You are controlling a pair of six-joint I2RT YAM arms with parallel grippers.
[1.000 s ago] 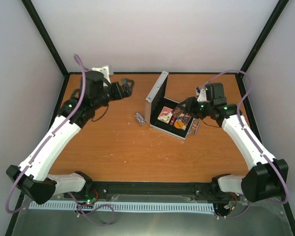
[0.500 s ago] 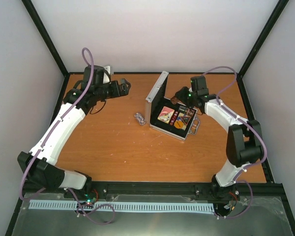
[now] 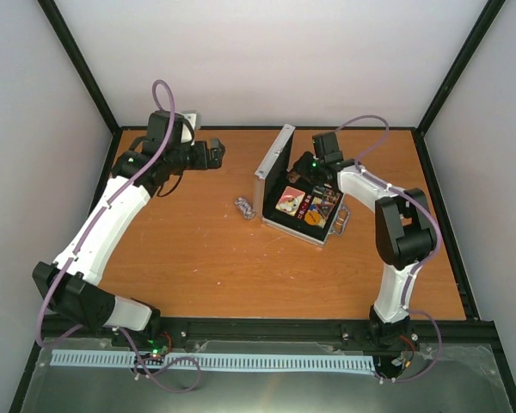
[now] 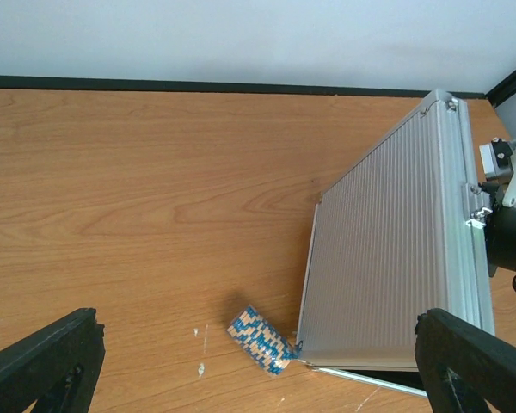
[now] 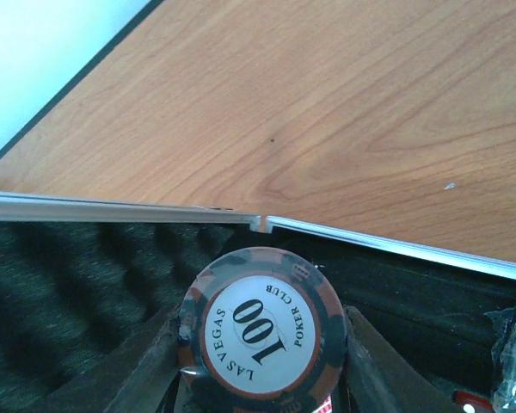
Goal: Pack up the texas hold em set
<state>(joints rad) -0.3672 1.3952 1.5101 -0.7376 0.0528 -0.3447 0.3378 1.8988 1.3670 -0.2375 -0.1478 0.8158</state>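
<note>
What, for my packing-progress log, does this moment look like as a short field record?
case: open on the table, lid upright
right gripper: shut on a chip marked 100, over the black lining
left gripper: open, empty, above the table left of the case
loose item: blue-striped chip stack lying on the table beside the case
inside case: colourful pieces, too small to name

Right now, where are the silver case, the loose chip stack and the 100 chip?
silver case (image 4: 387, 249): left wrist view, middle of its ribbed lid.
chip stack (image 4: 260, 340): left wrist view, striped side of the stack lying on the table.
100 chip (image 5: 260, 334): right wrist view, its white centre label.
</note>
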